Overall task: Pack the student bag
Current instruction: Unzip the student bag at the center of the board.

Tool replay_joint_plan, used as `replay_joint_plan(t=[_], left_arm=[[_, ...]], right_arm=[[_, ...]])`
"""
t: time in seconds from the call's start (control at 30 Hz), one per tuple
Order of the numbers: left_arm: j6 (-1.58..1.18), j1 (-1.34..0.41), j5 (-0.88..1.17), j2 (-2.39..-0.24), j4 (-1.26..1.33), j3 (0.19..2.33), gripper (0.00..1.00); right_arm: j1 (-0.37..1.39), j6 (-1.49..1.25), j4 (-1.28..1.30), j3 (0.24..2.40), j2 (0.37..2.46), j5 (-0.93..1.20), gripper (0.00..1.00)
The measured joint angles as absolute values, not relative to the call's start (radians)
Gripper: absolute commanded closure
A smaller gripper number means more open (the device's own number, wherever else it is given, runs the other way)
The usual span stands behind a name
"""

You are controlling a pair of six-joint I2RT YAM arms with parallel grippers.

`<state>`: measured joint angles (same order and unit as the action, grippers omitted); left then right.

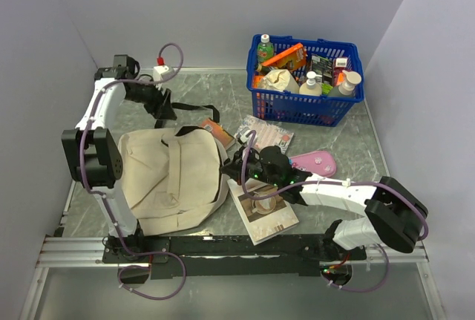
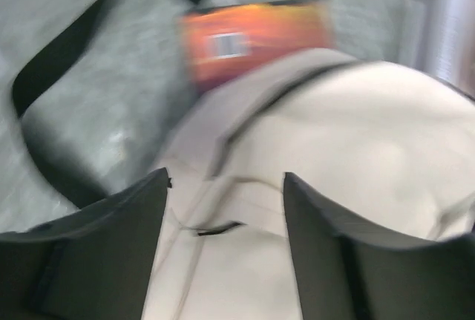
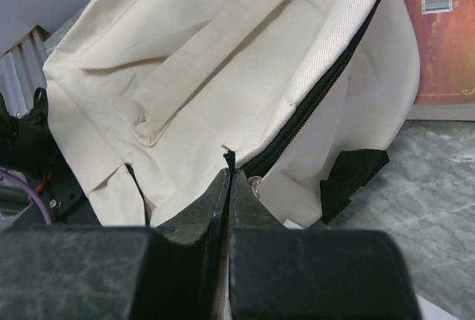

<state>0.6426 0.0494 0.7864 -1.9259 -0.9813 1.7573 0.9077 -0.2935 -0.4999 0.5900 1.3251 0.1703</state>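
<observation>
Right gripper (image 3: 228,180) has its two black fingers pressed tightly together on a small dark tab, apparently the zipper pull (image 3: 229,160), at the end of the black zipper (image 3: 319,97) of the student bag (image 1: 171,175). That grip probably serves to draw the zipper along and open the bag for packing. The cream fabric bag lies flat on the grey table (image 1: 349,149), left of centre and in front of the left arm's base, with its zipped edge turned toward the right arm. Left gripper (image 2: 225,183) hovers over the far end of the bag with its fingers spread apart and holding nothing; its view is blurred. It may be placed there to steady the fabric. A black strap (image 2: 44,75) loops on the table beyond the bag. An orange book (image 1: 217,131) lies just past the bag's far right corner. A magazine (image 1: 267,220) lies under the right arm, a pink pencil case (image 1: 315,162) just beyond that arm, and a full blue basket (image 1: 304,108) stands at the back.
</observation>
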Motion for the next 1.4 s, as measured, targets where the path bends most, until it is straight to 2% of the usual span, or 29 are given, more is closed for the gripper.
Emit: replay_joint_plan(t=[0.13, 0.3, 0.43, 0.63, 0.87, 0.9, 1.0, 1.07, 1.1, 1.13, 1.4], left_arm=[[0.958, -0.012, 0.899, -1.855, -1.169, 1.762, 0.23], [1.252, -0.214, 0.923, -1.745, -1.267, 1.658, 0.22], [1.38, -0.311, 0.921, -1.789, -1.314, 1.68, 0.23], [1.489, -0.349, 0.849, -1.906, -1.322, 1.715, 0.29], [1.543, -0.4, 0.776, -1.916, -1.325, 1.715, 0.57], [1.544, -0.405, 0.77, -1.919, -1.324, 1.715, 0.68], [1.551, -0.419, 0.758, -1.929, -1.32, 1.715, 0.9], [1.552, -0.425, 0.74, -1.932, -1.323, 1.715, 0.91], [1.554, -0.428, 0.731, -1.933, -1.325, 1.715, 0.98], [1.555, -0.432, 0.722, -1.933, -1.325, 1.715, 0.99], [1.462, -0.44, 0.683, -1.936, -1.295, 1.713, 0.99]], right_arm=[[0.907, -0.294, -0.49, 0.607, 1.33, 0.177, 1.0], [0.907, -0.295, -0.493, 0.623, 1.333, 0.186, 1.0], [0.907, -0.295, -0.493, 0.623, 1.333, 0.189, 1.0], [0.907, -0.295, -0.493, 0.623, 1.333, 0.195, 1.0], [0.907, -0.295, -0.497, 0.623, 1.333, 0.202, 1.0], [0.907, -0.295, -0.5, 0.623, 1.333, 0.205, 1.0], [0.907, -0.295, -0.507, 0.623, 1.333, 0.21, 1.0], [0.907, -0.295, -0.509, 0.623, 1.333, 0.211, 1.0], [0.908, -0.295, -0.509, 0.623, 1.333, 0.211, 1.0], [0.907, -0.295, -0.509, 0.623, 1.333, 0.211, 1.0], [0.908, -0.295, -0.508, 0.62, 1.333, 0.211, 1.0]])
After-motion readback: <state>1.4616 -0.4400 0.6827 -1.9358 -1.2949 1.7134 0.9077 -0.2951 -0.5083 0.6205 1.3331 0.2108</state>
